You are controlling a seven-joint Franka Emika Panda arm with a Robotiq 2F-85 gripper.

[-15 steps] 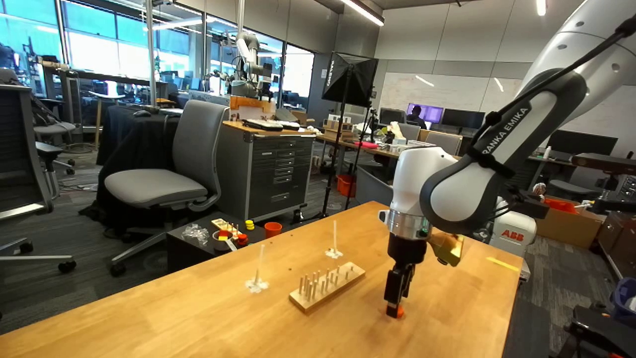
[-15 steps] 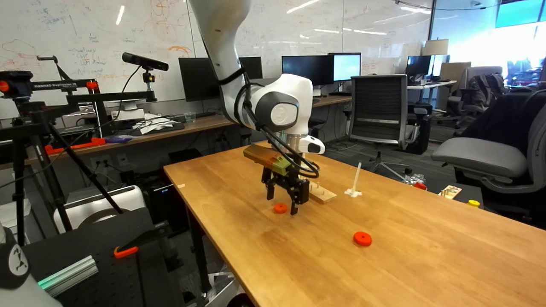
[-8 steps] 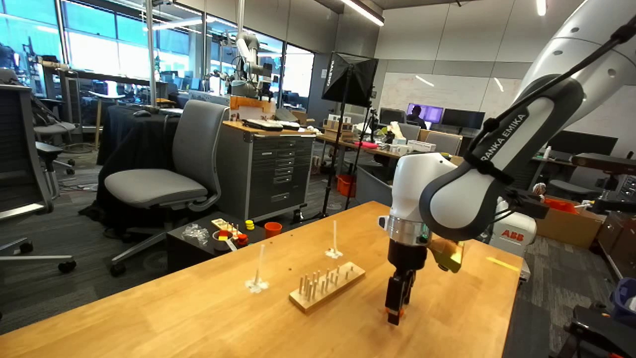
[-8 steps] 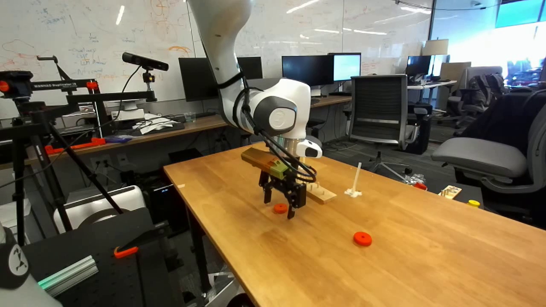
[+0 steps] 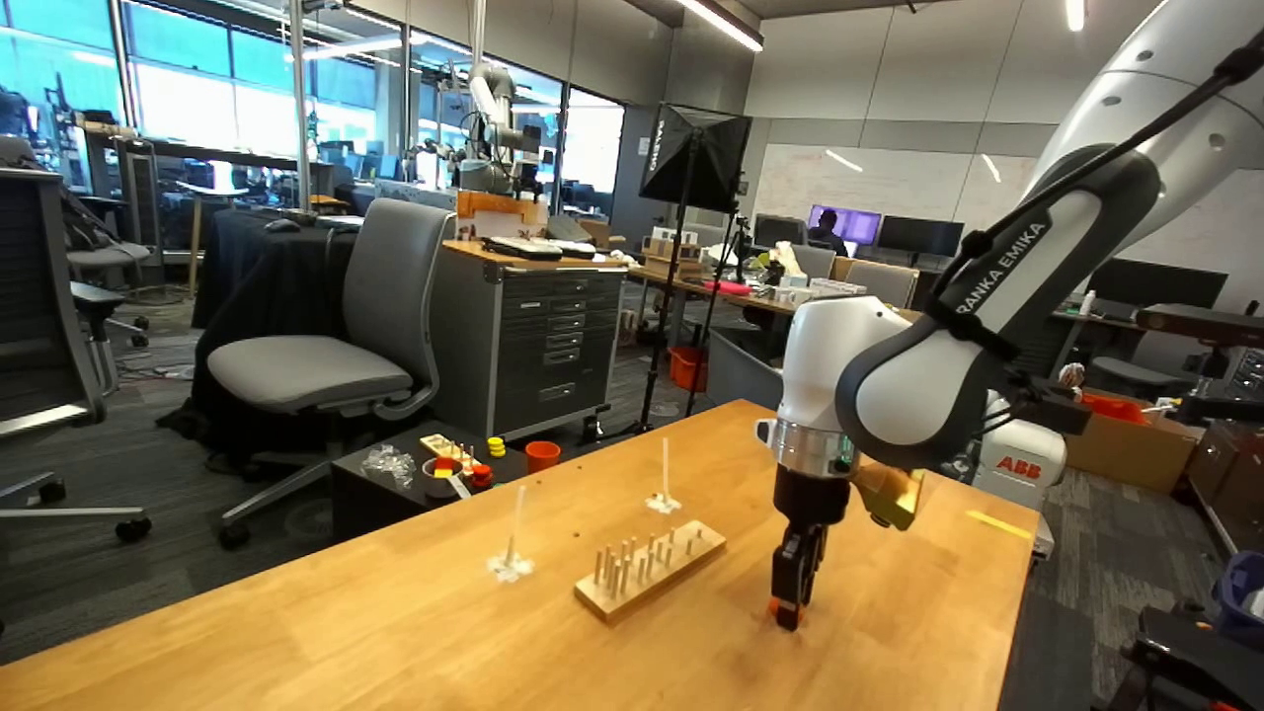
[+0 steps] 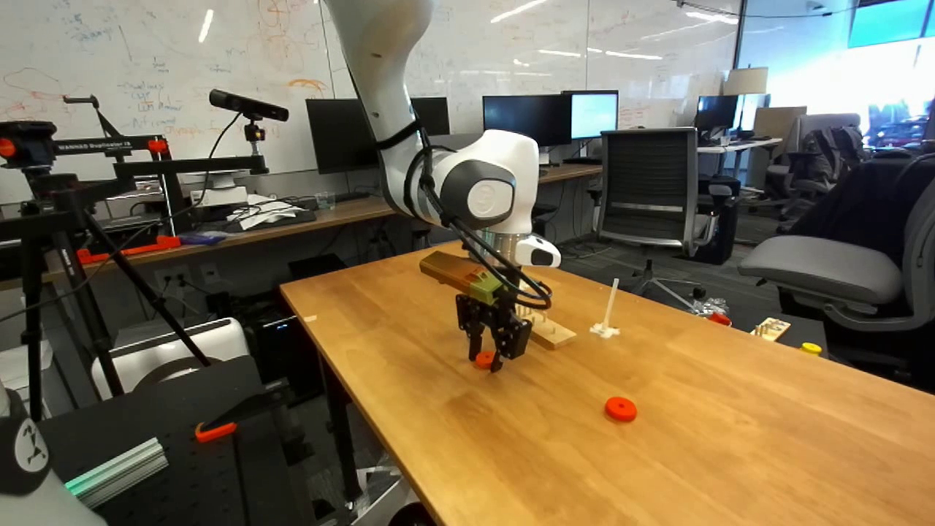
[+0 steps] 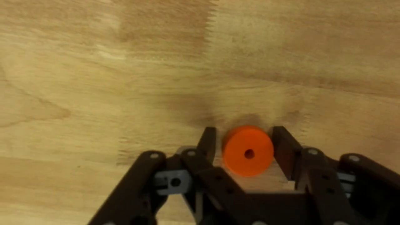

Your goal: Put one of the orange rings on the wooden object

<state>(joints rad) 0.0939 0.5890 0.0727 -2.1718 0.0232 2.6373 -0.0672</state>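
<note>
The orange ring (image 7: 237, 153), a thick disc with a small centre hole, lies flat on the table between the fingers of my gripper (image 7: 244, 131). In the wrist view the right finger (image 7: 286, 153) is against or very near its rim, while a narrow gap shows at the left finger (image 7: 208, 142). An exterior view has both fingertips low at the table around this ring (image 6: 485, 358). Another orange ring (image 6: 621, 409) lies farther off on the table. The wooden object, a pale board (image 5: 706, 538) with several upright pegs, stands beside the gripper, partly hidden in an exterior view.
Two thin upright sticks, one (image 5: 518, 523) nearer and one (image 5: 666, 469) farther, rise from white bases on the table (image 5: 395, 632). A low black stand (image 5: 375, 509) with cups and small parts is past the table's edge.
The fingers have come much closer together around the near ring. That ring has shifted slightly. The arm moved a little sideways and partly back.
</note>
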